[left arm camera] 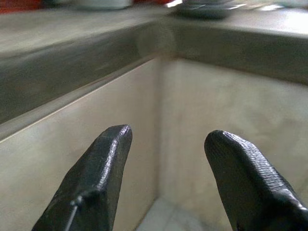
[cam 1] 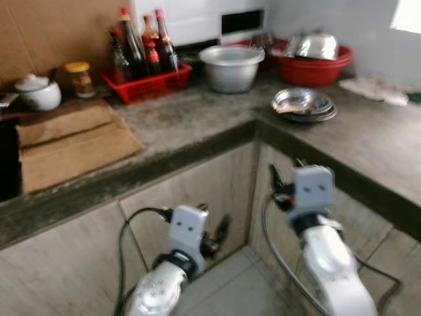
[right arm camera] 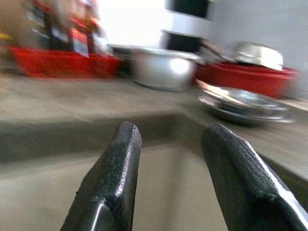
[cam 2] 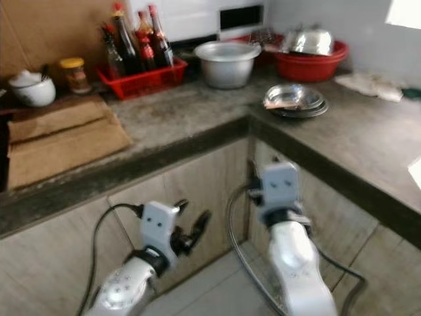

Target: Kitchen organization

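I'm at the corner of the worktop [cam 1: 197, 125], and both arms are low in front of the cabinet doors, below the edge. My left hand [left arm camera: 166, 159] is open, fingers spread with nothing between them, pointed into the cabinet corner. My right hand [right arm camera: 168, 159] is open too, empty, raised a little higher and aimed across the worktop edge at the stack of steel plates [cam 1: 304, 104].

By my reckoning this is the approach, nothing picked up yet. What there is to sort sits up top: the red basket [cam 1: 148, 82] with its sauce bottles [cam 1: 141, 43] against the wall, the big metal pot [cam 1: 231, 66] beside it, the red basin [cam 1: 312, 66] holding a shiny lid or bowl, the steel plates nearer the corner. Off to my left, a white lidded pot [cam 1: 38, 92], a yellow-capped jar [cam 1: 80, 79] and folded brown cardboard [cam 1: 72, 141].

Next move, as I judge it: lift the right hand clear above the edge, then reach in over the plates, the nearest target.

Labels? The bottles carry red ones, but everything is too blurred to read. No brand I can make out.
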